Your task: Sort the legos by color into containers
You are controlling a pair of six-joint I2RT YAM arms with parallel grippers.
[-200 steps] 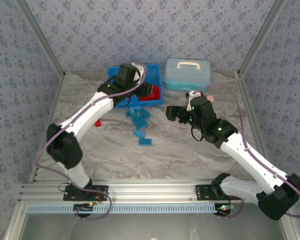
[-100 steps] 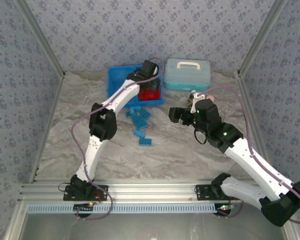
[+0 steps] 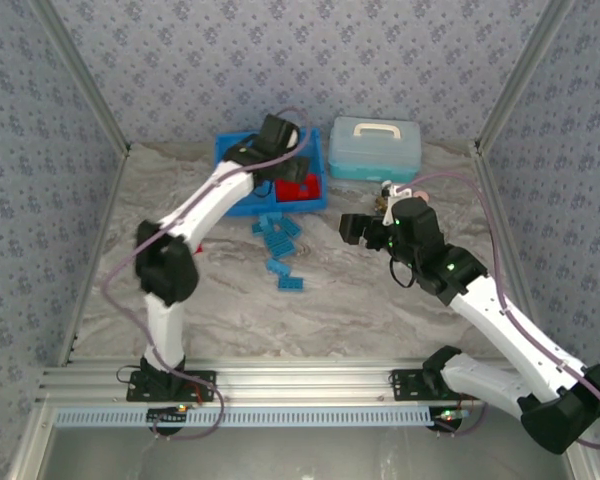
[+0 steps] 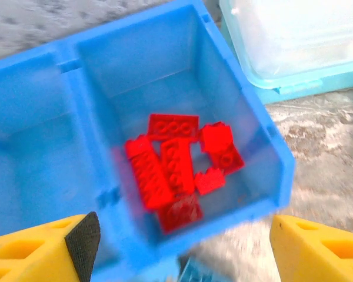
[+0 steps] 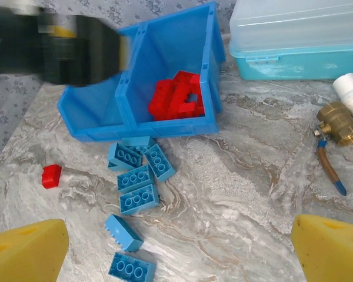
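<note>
Logged one small red studded brick alone on the grey marbled table, left of the bright blue plastic two-compartment tray and apart from its near left corner.

Found the left gripper hanging above the tray's near edge. Saw its yellow fingers spread wide, with nothing held between them.

Counted a heap of red bricks in the tray's right compartment, several lying flat and overlapping, bunched toward the near wall. Could not fix the exact count.

Noted the light blue bricks loose on the table just in front of the tray. Saw the nearest ones close against its front wall and the rest trailing away from it toward the arms.

Placed the right gripper high over the table, right of the tray and facing it. Found its fingers wide apart too, gripping nothing.

Recorded a pale-blue lidded plastic case with a white handle just beside the tray's right wall.

Marked a brass fitting with a white pipe end further right of the tray, in front of the case.
</note>
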